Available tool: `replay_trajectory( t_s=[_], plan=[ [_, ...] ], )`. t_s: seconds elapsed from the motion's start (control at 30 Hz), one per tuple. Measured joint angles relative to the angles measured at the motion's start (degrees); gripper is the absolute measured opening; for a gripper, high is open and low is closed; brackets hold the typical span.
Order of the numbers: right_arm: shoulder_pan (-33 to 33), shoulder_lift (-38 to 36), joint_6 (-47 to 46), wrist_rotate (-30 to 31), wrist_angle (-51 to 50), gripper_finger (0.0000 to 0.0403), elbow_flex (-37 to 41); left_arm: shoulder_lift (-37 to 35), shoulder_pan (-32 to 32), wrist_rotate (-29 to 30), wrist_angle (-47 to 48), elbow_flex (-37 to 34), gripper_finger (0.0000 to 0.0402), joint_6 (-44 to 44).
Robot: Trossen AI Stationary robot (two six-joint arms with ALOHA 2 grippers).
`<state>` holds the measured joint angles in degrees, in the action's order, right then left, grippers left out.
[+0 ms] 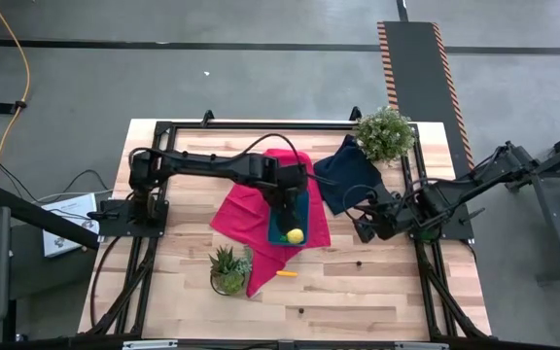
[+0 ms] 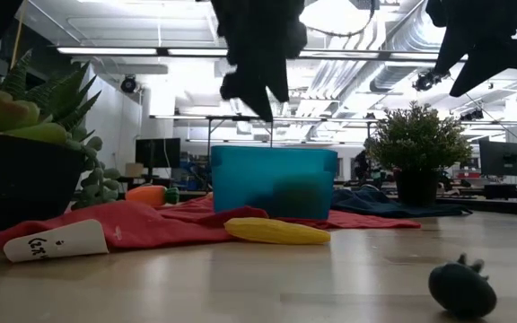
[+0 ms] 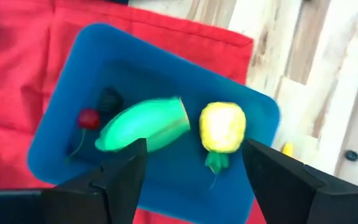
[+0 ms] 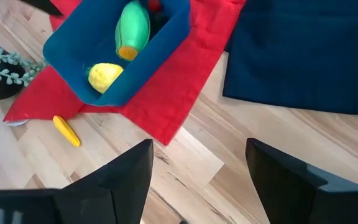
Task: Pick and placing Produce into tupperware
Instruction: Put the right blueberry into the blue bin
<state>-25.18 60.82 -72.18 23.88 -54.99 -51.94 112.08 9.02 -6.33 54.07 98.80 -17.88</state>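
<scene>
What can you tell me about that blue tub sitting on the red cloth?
The tupperware is a teal-blue, shallow rectangular tub with rounded corners, seemingly smooth plastic. It has no lid on, sits upright on the red cloth near the table's middle, and holds a green vegetable, a yellow fruit with a green stem, a small red piece and something dark. The left gripper hovers above it, jaws open, touching nothing. A yellow piece lies outside on the wood.

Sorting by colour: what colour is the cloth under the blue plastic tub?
Red, clearest in the right wrist view beneath the blue plastic tub.
</scene>
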Motion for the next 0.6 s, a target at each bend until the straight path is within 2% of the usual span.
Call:
replay_trajectory(
  t_s=[0.33, 0.6],
  plan=[
    [-4.04, 2.63, 0.35, -0.07, 6.33, 0.0247, 0.00, -0.61, -0.02, 4.50, 18.22, 14.74, 0.0202, 7.75],
    [-9.40, 8.73, -3.02, -1.88, 7.45, 0.0247, 0.00, -8.50, -0.62, 6.03, 24.03, 14.19, 0.0177, 7.97]
  ],
)
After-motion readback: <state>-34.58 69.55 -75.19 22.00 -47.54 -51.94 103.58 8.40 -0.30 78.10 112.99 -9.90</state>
